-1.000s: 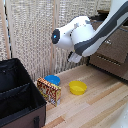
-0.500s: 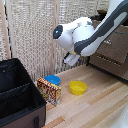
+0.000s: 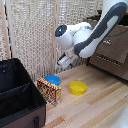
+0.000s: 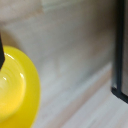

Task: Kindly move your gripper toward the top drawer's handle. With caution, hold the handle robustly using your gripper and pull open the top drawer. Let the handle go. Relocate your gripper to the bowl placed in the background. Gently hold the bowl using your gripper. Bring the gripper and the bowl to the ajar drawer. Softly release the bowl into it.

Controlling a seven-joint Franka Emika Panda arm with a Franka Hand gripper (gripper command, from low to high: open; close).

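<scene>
Having swung nearer since a second ago, the tool (image 3: pixel 63 61), grip open, hovers at twelve o'clock above the bowl (image 3: pixel 52 79).

Blue bowl (image 3: pixel 52 79) upright on the floor; top drawer (image 3: pixel 116 44) closed

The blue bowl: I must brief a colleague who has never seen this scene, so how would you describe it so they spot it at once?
Start at the large black fabric bin on the exterior view's left and find the small colourful printed box leaning beside it on the light wooden floor. The small round bright blue bowl sits just behind that box. Its neighbour, the round yellow bowl, differs in colour.
</scene>
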